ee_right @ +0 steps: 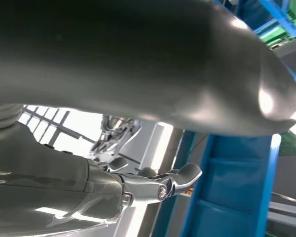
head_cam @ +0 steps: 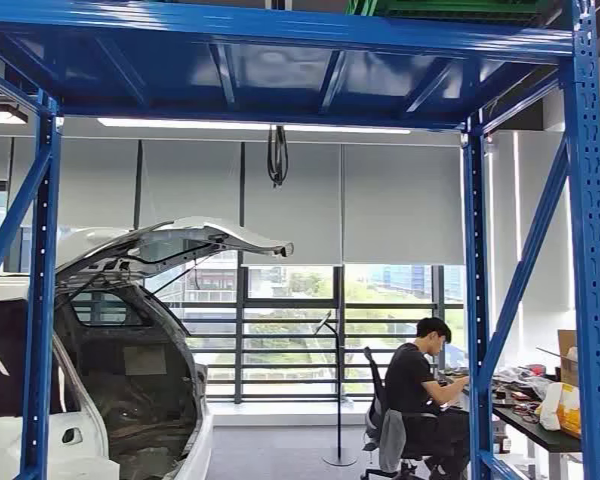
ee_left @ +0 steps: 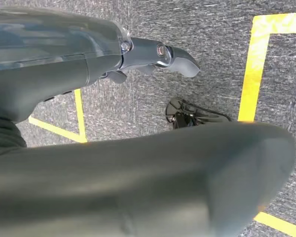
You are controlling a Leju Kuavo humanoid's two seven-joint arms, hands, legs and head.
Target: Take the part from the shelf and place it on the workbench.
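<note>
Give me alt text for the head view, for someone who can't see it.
A blue steel shelf frames the scene, its deck overhead. Beyond it stands a white car with its hatch raised, left, and a person sits at a cluttered desk before large windows, right.

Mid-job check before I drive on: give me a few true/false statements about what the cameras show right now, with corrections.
1. The rack is blue. True.
2. The car has its tailgate shut. False: the tailgate is raised.
3. A person sits at a desk on the right. True.
4. The left hand holds the part. False: it holds nothing, above carpet with yellow tape.
5. The right hand is near the rack's blue frame. True.
</note>
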